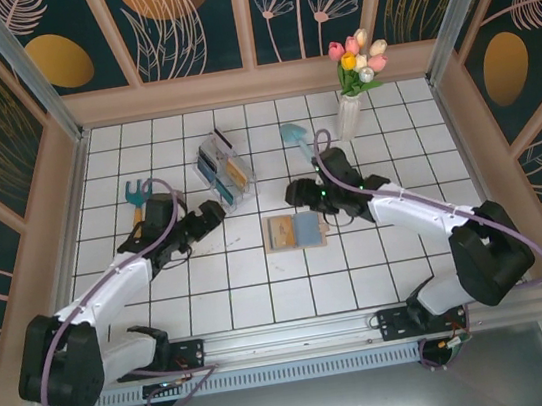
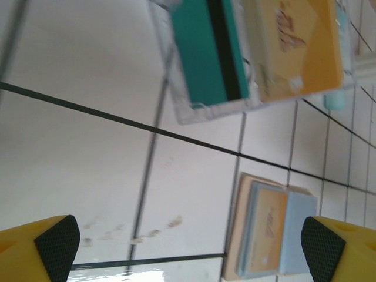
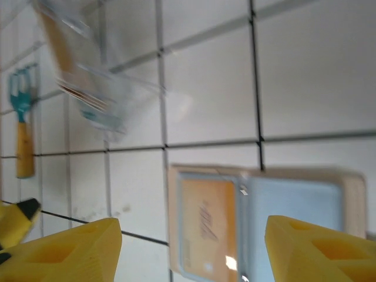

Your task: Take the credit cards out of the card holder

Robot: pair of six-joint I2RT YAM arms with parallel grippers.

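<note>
My two arms, white over black
White shells on my left arm (image 1: 111,286) and right arm (image 1: 424,210), black joints, a lilac cable along each (looped); yellow fingers (image 2: 23,249), black pads (image 2: 57,247) on the left.

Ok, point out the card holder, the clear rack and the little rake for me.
card holder (image 1: 310,226): top view, blue-grey right inner panel.
clear rack (image 2: 197,110): left wrist view, bare clear edge below the teal card.
rake (image 3: 23,147): right wrist view, yellow handle.

You'll find a clear slotted rack (image 1: 223,172) left of centre on the white tiled desk (image 1: 264,300), a toy rake (image 1: 135,194) far left, a tulip vase (image 1: 350,116) upper right.
</note>
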